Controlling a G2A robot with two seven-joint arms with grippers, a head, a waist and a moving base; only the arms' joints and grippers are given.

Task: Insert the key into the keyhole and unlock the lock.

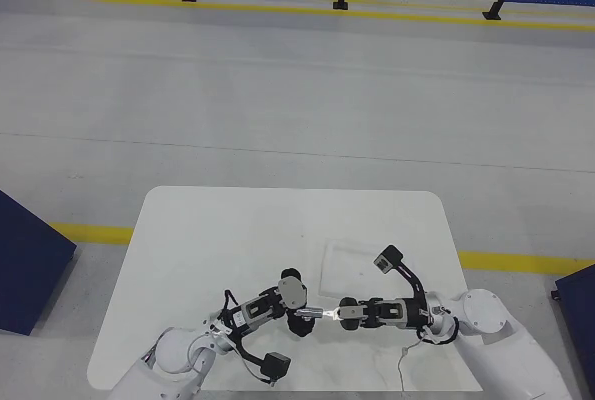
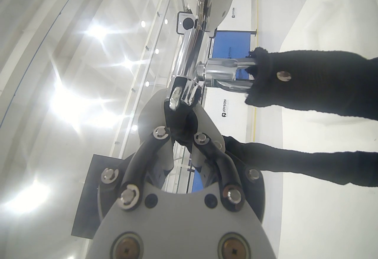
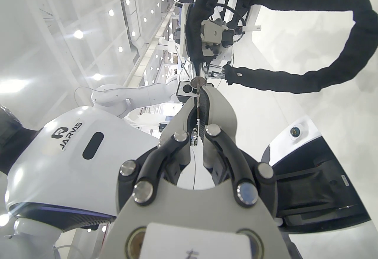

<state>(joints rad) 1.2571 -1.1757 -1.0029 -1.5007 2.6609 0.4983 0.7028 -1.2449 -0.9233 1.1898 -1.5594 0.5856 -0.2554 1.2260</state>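
- Two robot arms meet nose to nose above the near edge of a white table [image 1: 227, 230]. Both task items are held in the air, none resting on the table.
- The left gripper [image 2: 183, 97] is pinched on one end of the lock [image 2: 189, 53], a shiny chrome barrel. The barrel points straight at the other arm, so its far end faces the key.
- A black fabric-covered cable [image 3: 339, 65] loops out from the lock and hangs to one side, away from the barrel's end.
- The right gripper [image 3: 200, 94] has its fingers pressed together on the flat key [image 2: 202, 6], held edge-on in line with the barrel. This grip likely lets a wrist roll turn the key.
- The key's tip meets the end of the barrel. How deep it sits in the keyhole cannot be told.
- Judgement: the insertion step is in hand or just finished, and the turn to unlock is not yet shown. The key must stay in line with the barrel, or it could jam.
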